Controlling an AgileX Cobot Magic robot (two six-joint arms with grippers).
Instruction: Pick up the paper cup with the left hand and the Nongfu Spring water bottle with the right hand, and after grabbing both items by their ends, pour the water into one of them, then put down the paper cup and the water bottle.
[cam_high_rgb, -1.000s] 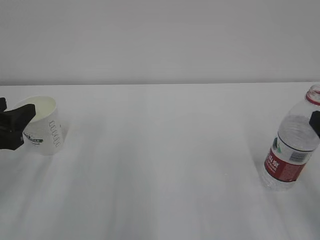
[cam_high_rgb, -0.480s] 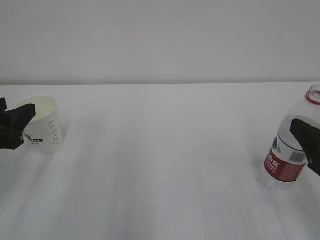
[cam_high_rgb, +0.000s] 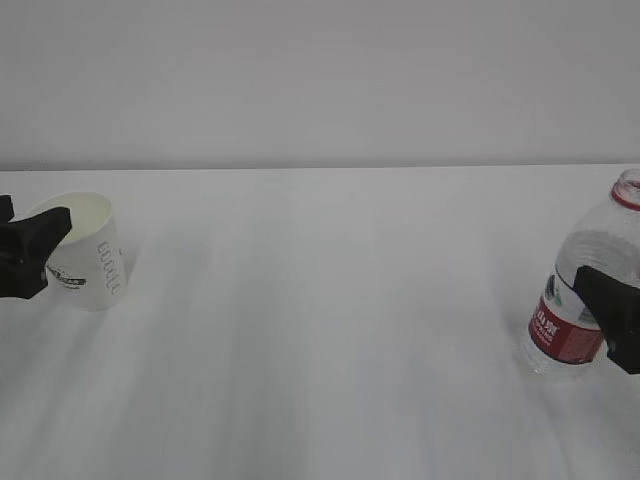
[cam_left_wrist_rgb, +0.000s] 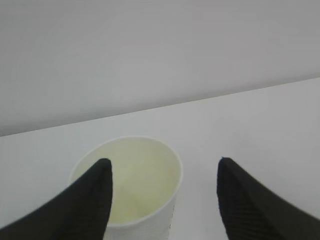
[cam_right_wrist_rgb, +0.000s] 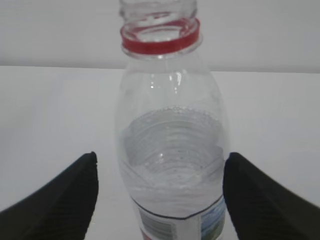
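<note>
Worktop (cam_high_rgb: 320, 320): white, bare between the two items. Take the bottle (cam_high_rgb: 590, 290) as your landmark; it stands upright at the far right, uncapped, red ring at the neck, part full.

Right tool (cam_high_rgb: 612, 315): fingers spread wide, one either side of the bottle in the wrist view, each clear of the plastic. It holds nothing. In the exterior view it sits low against the label.

Left tool (cam_high_rgb: 25, 255): far left of the bottle, well apart. Fingers wide. One finger (cam_left_wrist_rgb: 92, 200) overlaps the cup's rim in the wrist view; the other stands off to the cup's side with bare worktop between. You cannot tell whether that first finger touches.

Cup (cam_high_rgb: 88, 250): upright, pale yellowish inside (cam_left_wrist_rgb: 127, 200), seemingly empty.

Risks, as judgement:
- Move the left tool sideways with that finger near the rim and you may tip the cup.
- The bottle is open. A nudge from either right finger could rock it and slop water out.
- Thin paper wall; a hard squeeze would buckle it.
</note>
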